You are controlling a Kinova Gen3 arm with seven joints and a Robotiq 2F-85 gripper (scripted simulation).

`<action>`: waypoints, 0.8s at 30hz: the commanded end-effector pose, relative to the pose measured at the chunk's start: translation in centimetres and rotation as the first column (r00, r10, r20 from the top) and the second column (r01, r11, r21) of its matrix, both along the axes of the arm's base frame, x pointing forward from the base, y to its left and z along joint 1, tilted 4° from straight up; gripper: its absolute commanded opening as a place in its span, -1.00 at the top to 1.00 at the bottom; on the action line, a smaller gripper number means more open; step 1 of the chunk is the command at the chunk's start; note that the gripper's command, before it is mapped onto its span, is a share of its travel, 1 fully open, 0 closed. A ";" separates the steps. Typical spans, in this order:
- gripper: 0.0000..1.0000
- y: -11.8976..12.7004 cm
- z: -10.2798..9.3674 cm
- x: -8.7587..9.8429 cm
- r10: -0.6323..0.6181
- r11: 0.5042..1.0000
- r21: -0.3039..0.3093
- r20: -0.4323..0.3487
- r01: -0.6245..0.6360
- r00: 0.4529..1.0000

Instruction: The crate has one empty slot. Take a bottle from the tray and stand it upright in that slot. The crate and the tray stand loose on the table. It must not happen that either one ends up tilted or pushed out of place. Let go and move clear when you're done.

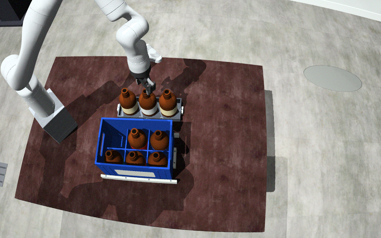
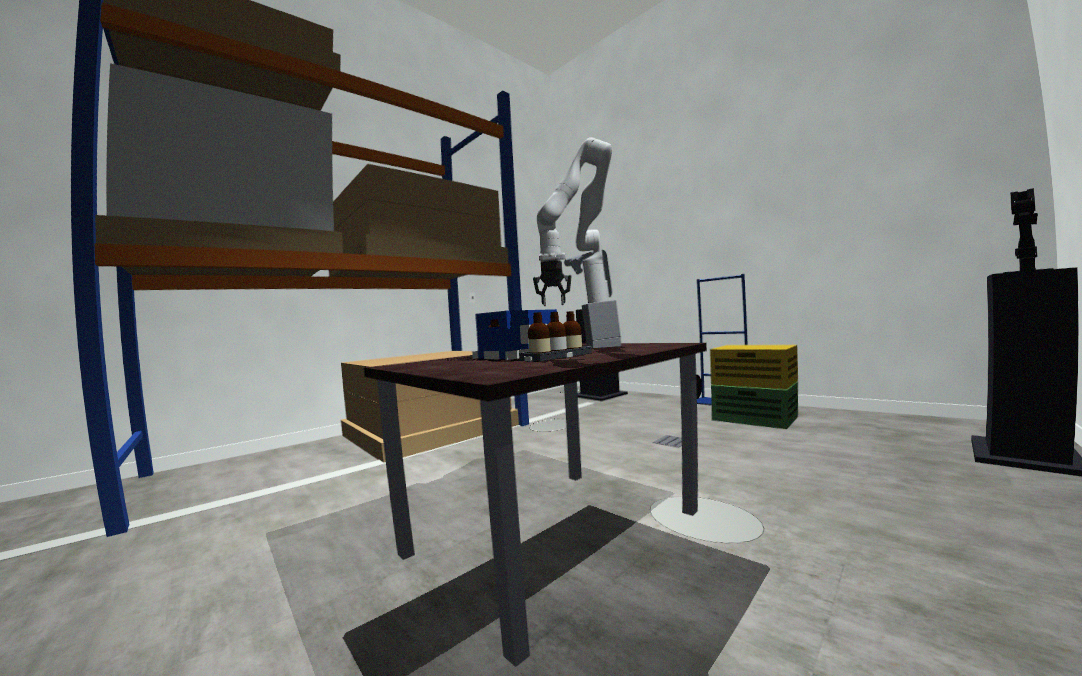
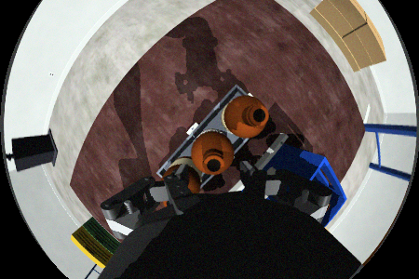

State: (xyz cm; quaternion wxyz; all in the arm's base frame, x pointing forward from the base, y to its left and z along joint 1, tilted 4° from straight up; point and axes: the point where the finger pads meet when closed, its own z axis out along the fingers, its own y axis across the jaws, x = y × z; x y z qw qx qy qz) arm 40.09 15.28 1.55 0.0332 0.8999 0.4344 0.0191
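Note:
My gripper (image 1: 148,89) (image 2: 553,301) (image 3: 214,171) is open, with nothing between its fingers, above the middle bottle (image 1: 148,104) (image 2: 558,329) (image 3: 210,148), which is brown with a white label. The left bottle (image 1: 128,101) and right bottle (image 1: 168,101) (image 3: 242,115) have cream labels. All three stand upright in the grey tray (image 1: 163,118) (image 3: 219,124). The blue crate (image 1: 137,123) (image 2: 496,337) (image 3: 293,162) holds several brown bottles; its back-left slot (image 1: 113,138) is empty in the top view. A finger partly hides the left bottle in the wrist view.
The crate stands close in front of the tray. A white bar (image 1: 138,179) runs along the crate's front and a grey bar (image 1: 174,159) stands at its right side. The robot's base block (image 1: 60,124) is on the table (image 1: 224,147), left of the crate.

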 end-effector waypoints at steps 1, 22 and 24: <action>-0.27 0.0 0.1 0.0 0.000 1.000 0.001 0.001 0.000 1.000; -0.27 0.0 -0.6 0.1 0.000 1.000 0.001 0.001 0.000 1.000; -0.27 0.0 -0.8 0.1 0.000 1.000 0.001 0.001 0.000 1.000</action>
